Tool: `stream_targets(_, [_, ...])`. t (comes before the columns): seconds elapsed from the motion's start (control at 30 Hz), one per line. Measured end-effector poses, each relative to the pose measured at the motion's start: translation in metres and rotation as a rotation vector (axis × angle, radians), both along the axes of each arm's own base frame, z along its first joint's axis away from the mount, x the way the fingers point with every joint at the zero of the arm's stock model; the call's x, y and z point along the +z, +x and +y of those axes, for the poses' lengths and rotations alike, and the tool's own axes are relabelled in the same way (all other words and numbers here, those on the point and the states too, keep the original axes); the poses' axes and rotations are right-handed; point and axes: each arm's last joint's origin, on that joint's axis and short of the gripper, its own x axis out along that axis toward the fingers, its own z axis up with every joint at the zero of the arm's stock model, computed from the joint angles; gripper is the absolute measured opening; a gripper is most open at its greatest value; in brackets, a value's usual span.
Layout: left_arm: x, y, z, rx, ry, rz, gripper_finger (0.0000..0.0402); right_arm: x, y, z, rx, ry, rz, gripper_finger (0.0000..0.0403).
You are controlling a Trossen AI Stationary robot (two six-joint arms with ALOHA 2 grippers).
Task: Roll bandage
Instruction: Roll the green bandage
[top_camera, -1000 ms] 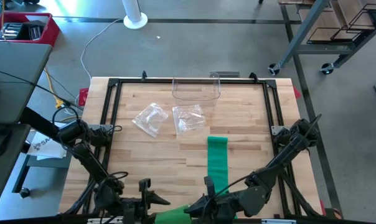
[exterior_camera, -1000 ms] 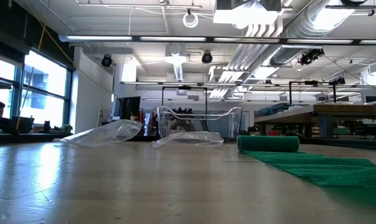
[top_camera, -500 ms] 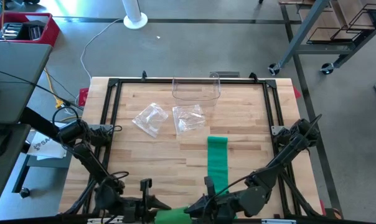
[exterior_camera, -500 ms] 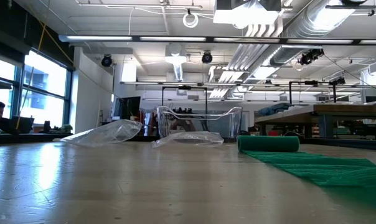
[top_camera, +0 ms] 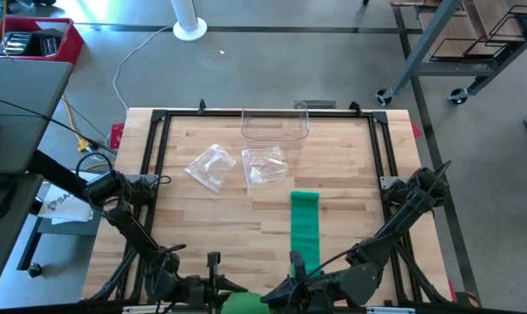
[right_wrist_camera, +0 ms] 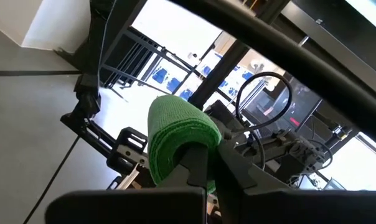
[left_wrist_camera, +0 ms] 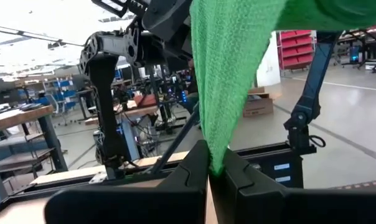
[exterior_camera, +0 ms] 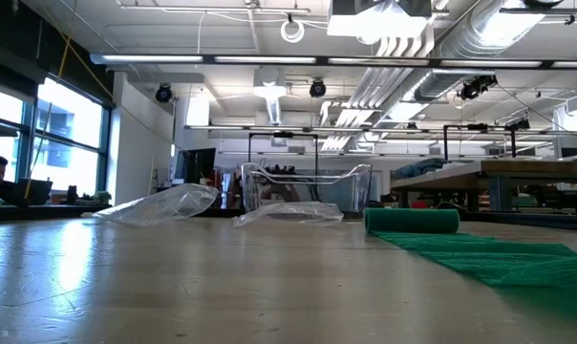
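The left end effector (left_wrist_camera: pixel 210 177), at the bottom edge of the high view left of centre, is clamped on a hanging fold of the green woven bandage (top_camera: pixel 304 228); its dark fingers (left_wrist_camera: pixel 191 168) meet around the cloth. The right end effector (right_wrist_camera: pixel 203 165), bottom centre of the high view, is likewise pinched on a rolled-over end of the same strip. From there the bandage runs up the middle of the wooden desk (top_camera: pixel 202 227) to a rolled end (exterior_camera: pixel 412 221). Two crumpled clear plastic bags (top_camera: pixel 209 166) and a clear plastic bin (top_camera: pixel 275 125) lie higher in the frame, apart from it. The likely risk: uneven tension between the two grips could skew the roll or pull cloth free.
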Motion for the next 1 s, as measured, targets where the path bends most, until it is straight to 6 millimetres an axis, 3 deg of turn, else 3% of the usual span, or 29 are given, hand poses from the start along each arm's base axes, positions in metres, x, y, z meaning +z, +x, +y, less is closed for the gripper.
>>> stream_targets(0.47, [0.008, -0.005, -0.002, -0.021, 0.004, -0.059, 0.0005, 0.0, 0.002, -0.002, -0.01, -0.03, -0.008, 0.0])
stream_targets(0.6, [0.007, -0.004, -0.002, -0.04, 0.015, -0.065, 0.0037, 0.0, 0.002, -0.003, -0.03, -0.032, -0.006, 0.0])
stream_targets(0.8, [0.007, -0.005, -0.002, -0.044, -0.031, -0.064, 0.0116, -0.001, 0.002, -0.003, -0.044, -0.046, 0.009, 0.0])
stream_targets(1.0, [0.006, -0.025, -0.012, 0.097, 0.073, -0.005, 0.0159, -0.002, -0.001, 0.0, -0.049, -0.055, 0.017, 0.0])
